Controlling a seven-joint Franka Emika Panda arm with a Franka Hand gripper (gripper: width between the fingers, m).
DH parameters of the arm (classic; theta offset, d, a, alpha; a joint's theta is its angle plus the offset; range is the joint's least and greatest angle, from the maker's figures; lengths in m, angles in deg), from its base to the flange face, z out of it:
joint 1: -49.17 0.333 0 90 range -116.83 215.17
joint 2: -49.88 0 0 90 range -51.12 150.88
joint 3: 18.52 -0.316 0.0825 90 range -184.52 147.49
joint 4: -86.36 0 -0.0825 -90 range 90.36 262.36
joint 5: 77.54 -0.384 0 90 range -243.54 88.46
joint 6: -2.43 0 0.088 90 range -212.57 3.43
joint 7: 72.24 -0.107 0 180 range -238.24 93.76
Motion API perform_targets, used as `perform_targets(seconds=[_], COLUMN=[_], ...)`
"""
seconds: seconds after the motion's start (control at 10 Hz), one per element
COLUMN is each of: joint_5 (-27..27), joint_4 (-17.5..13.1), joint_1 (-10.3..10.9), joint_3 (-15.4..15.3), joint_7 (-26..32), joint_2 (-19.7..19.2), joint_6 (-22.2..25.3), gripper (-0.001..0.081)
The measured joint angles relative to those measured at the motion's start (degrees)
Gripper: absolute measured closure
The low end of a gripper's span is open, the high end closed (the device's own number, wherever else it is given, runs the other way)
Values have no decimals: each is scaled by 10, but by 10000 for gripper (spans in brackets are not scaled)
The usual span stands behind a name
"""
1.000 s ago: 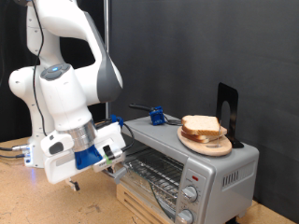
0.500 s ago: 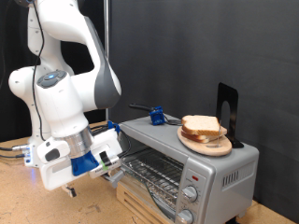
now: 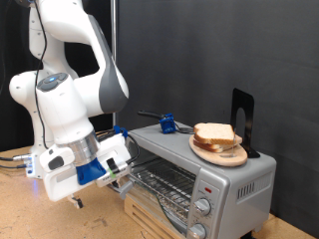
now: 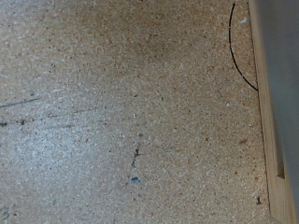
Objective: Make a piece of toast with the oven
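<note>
Oven [image 3: 199, 164] cavity stands open; wire rack [image 3: 164, 182] bare, access unobstructed from the front. Arm wrist [image 3: 85, 164] crowds the opening's left edge in the exterior view. Plate [image 3: 219, 151] of bread occupies the oven roof.

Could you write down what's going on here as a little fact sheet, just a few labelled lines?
Setting: wooden table against a dark backdrop
Oven: silver, door open, wire rack bare
Bread: slices stacked on a plate on top of the oven
Other item on oven: small blue object
Gripper: low at the oven's open front, at the exterior view's left of it; nothing seen between its fingers
Wrist view: only bare tabletop, a thin black cable and a wooden edge; no fingers show
</note>
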Motion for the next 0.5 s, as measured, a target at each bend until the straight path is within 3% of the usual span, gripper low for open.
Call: perform_targets(seconds=[0.5], joint_5=[4], joint_4=[2], joint_1=[0], joint_3=[2], joint_7=[-1], joint_2=[3], joint_6=[1], gripper=[-3])
